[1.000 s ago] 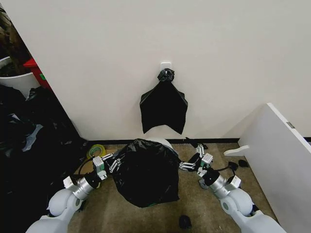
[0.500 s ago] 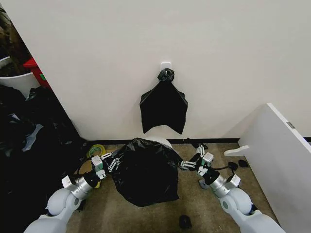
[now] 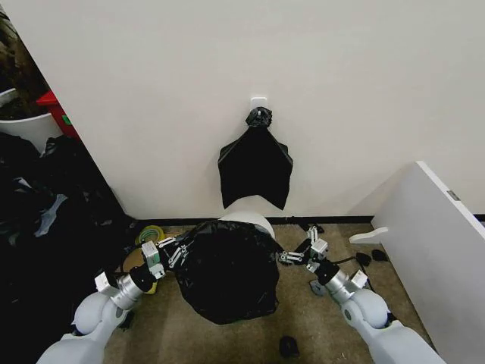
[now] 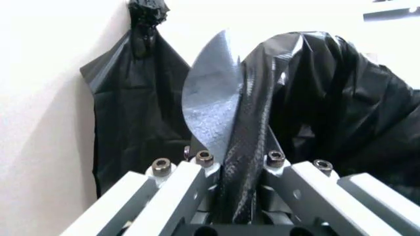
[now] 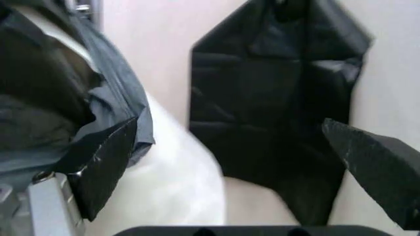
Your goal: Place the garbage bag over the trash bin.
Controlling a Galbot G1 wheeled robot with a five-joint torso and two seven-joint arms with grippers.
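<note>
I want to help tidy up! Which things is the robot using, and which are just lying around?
Using:
bag
bin
left gripper, shut on the bag
right gripper, open

Lying around:
knotted bundle on the wall
plastic heap
white panel

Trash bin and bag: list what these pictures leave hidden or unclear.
- Head view: the garbage bag covers the trash bin except a strip of rim by the wall; the bin's inside and base are hidden.
- Left wrist view: the left gripper is shut on a bag fold; the picture's edge cuts off its base.
- Right wrist view: the right gripper is open; the bag edge beside one finger is blurred, so contact is unclear.
</note>
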